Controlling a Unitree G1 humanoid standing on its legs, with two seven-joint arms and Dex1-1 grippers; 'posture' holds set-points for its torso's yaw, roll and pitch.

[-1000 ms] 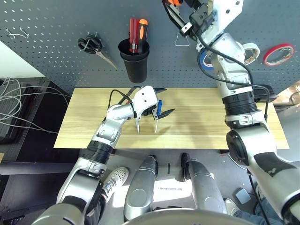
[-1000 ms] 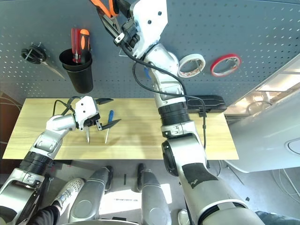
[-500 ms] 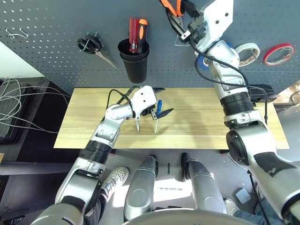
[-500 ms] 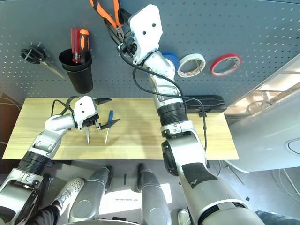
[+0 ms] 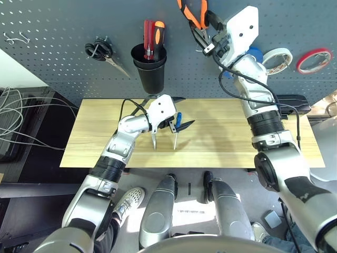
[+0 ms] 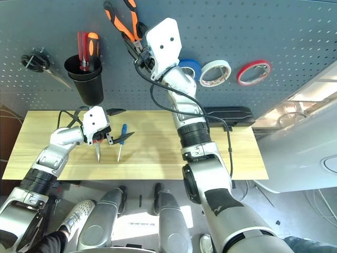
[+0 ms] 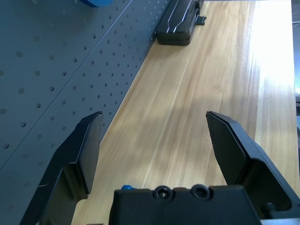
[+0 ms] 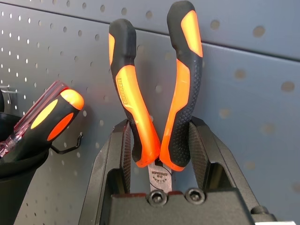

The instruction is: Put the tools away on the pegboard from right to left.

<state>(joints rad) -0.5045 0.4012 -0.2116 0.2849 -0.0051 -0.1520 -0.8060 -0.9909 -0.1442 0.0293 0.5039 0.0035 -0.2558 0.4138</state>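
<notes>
Left gripper: lower centre of the head view, well above the wooden table; its two black fingers stand wide apart with nothing between them.
Small blue-handled screwdriver: on the table just beside the left gripper, tip toward the robot; not yet put away.
Red-handled scissors: only metal blades show, under the left gripper; I cannot tell whether the arm touches them.
Right gripper: upper centre, raised at the pegboard; fingers closed on the orange-and-black-handled pliers near the pivot, handles pointing up and away.
Step in hand: by my reading, hanging the pliers, second from the right after the blue tape roll, which already sits on the board.
Doing it well: keep the grip firm near the joint so the handles do not swing; bring the spread handles over a hook, square to the board; loosen the grip only once the tool's weight rests on the hook.
Risk: a slanted approach could slide the pliers off and drop them onto the table.
Black cup holder: upper centre-left, holding red and orange-black screwdrivers.
White tape roll, red tape roll: upper right, on the board.
Writing: small print on the pliers' left handle and stamped by the joint, too small to read.
</notes>
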